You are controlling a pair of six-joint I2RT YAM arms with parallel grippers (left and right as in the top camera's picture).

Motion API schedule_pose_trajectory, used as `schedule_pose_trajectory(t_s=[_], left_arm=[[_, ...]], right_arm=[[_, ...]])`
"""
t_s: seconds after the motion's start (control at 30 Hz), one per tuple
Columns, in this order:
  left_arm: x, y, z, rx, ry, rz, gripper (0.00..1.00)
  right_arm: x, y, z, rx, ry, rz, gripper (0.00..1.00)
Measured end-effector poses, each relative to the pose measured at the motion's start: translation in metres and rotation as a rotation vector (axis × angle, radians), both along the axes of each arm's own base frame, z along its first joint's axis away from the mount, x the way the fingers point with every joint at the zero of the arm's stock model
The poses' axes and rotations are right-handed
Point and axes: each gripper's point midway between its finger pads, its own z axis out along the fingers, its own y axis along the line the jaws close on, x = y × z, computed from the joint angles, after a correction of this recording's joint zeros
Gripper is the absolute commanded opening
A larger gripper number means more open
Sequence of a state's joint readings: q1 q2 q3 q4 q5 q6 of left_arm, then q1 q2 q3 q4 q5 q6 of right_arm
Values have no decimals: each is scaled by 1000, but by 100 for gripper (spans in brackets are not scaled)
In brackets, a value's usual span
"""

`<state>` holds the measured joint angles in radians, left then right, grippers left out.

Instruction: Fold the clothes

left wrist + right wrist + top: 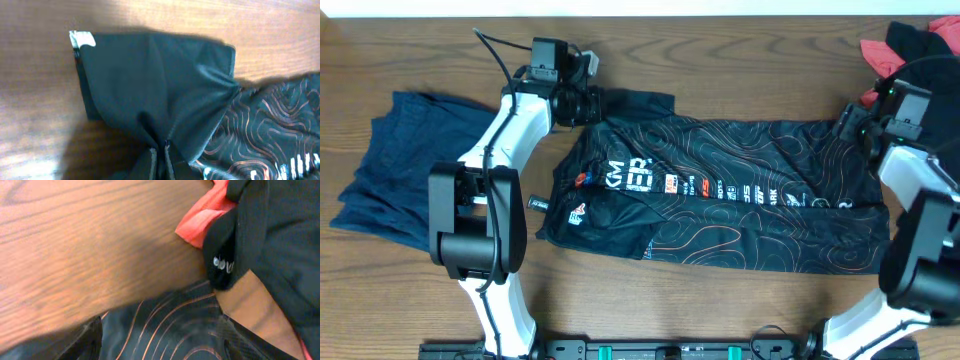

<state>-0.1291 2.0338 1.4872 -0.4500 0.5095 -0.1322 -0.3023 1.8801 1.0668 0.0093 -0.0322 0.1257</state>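
The black jersey (740, 215) with contour lines and white lettering lies spread lengthwise across the table's middle. My left gripper (588, 102) is at its far left corner. In the left wrist view the jaws (161, 156) are shut on the plain black sleeve (155, 80), which has a white tag at its corner. My right gripper (850, 125) is at the jersey's far right edge. In the right wrist view its fingers (165, 347) stand wide apart with the jersey's patterned cloth (165, 322) between them.
A navy-blue garment (395, 165) lies crumpled at the left of the wooden table (720, 60). A black and coral-pink garment (910, 45) lies at the far right corner, close to my right gripper; it also shows in the right wrist view (280, 240).
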Motion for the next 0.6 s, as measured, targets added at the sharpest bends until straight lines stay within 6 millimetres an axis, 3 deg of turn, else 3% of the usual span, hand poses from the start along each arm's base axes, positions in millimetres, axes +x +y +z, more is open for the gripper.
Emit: schedule_pose_trajectory(t_s=[0.27,0.43,0.53,0.6], left_arm=[[-8,1,-4,5,40,0,8],[-9,1,-4,6,43,0,8],[-9,1,-4,6,43,1,8],[-9,1,-5,6,45,1,8]], right_arm=[[-7,-16,-49,-29,90,-77,77],[-9,-32,-51,-46,84,-121,76],[-11,-41,-51,-45,82,-140,67],[-12,-44,-51,-42,82,-148,52]])
